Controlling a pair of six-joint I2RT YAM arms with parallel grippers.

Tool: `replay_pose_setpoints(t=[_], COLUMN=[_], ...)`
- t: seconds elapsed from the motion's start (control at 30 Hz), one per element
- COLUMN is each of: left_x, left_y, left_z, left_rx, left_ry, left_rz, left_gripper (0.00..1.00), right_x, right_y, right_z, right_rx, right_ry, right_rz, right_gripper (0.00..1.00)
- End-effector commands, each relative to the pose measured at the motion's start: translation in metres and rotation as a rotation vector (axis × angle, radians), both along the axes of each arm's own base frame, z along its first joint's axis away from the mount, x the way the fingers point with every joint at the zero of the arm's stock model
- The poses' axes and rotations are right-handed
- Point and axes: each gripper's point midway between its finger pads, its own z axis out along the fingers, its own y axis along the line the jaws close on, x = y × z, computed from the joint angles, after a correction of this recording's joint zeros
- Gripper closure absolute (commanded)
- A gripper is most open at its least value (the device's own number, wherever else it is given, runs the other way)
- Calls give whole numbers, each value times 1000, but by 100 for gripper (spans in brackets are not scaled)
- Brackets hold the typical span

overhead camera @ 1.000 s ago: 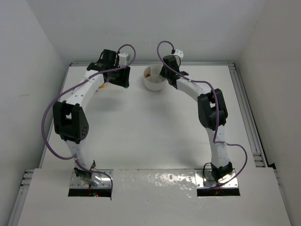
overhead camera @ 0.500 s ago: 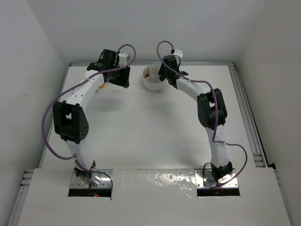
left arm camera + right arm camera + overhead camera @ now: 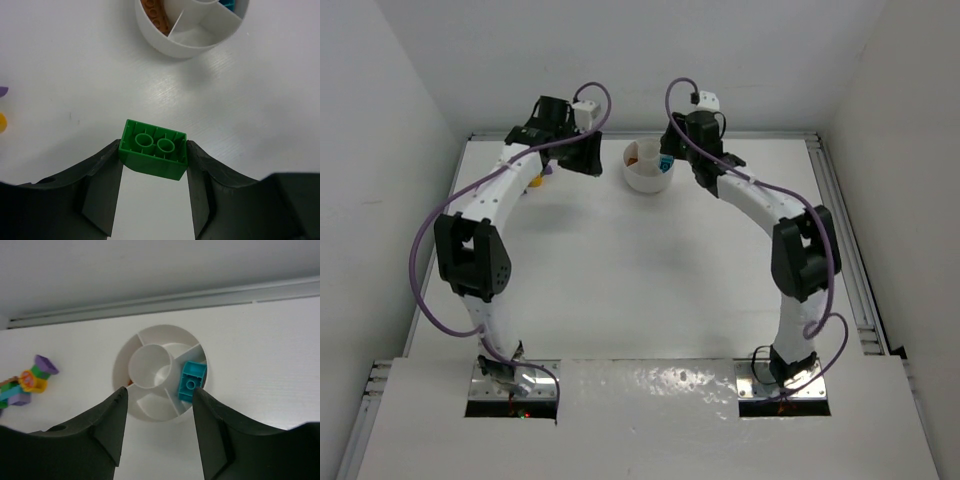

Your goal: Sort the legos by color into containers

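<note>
**Green brick held short of the dish**

The left gripper (image 3: 154, 150) is held about half open on a green brick (image 3: 153, 142), which is gripped by its ends so that the long axis runs from jaw to jaw. The right gripper (image 3: 159, 395) is parted and empty directly above the round divided dish (image 3: 119, 371) — the nearer arm, though the load is carried by the left. From the left jaws the dish lies ahead and slightly right, near but not beneath them. A bare wedge is turned toward them, with an orange brick (image 3: 155, 17) in the wedge beside it. A teal brick (image 3: 191, 381) lies in a wedge just inside the right gripper's right-hand jaw.
</note>
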Motion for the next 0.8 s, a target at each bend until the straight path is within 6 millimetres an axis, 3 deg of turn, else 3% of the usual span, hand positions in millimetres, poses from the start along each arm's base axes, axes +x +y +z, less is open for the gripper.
replay_pose_setpoints(t=[0.0,0.03,0.1,0.17,0.2,0.23,0.3,0.33,0.57,0.77], left_x=[26,32,42,47,51,53,54,57,75,83], left_y=[-27,-32,-44,-62,-71,-80,-101,-108,-122,-138], left_z=[33,24,31,21,25,12,13,2,-5,-13], left_rx=[-75,-88,-102,-77,-83,-71,-46,-42,-51,-99], left_ry=[-104,-78,-96,-90,-100,-81,-106,-91,-130,-134], left_rz=[-10,13,58,76,89,98,120,145,310,318], left_gripper=[100,100,100,100,100,100,100,100,100,100], right_x=[-20,-25,-37,-46,-52,-54,-64,-67,-92,-103], right_y=[6,2,-7,-14,-18,-22,-33,-37,-62,-72], right_z=[59,59,55,57,45,42,32,30,16,9], right_rx=[45,46,53,53,45,41,29,23,-24,-26], right_ry=[-133,-131,-119,-120,-94,-86,-58,-51,-16,7], right_rz=[77,66,45,26,15,3,-38,-49,-113,-148], right_gripper=[46,46,46,46,46,46,47,47,48,48])
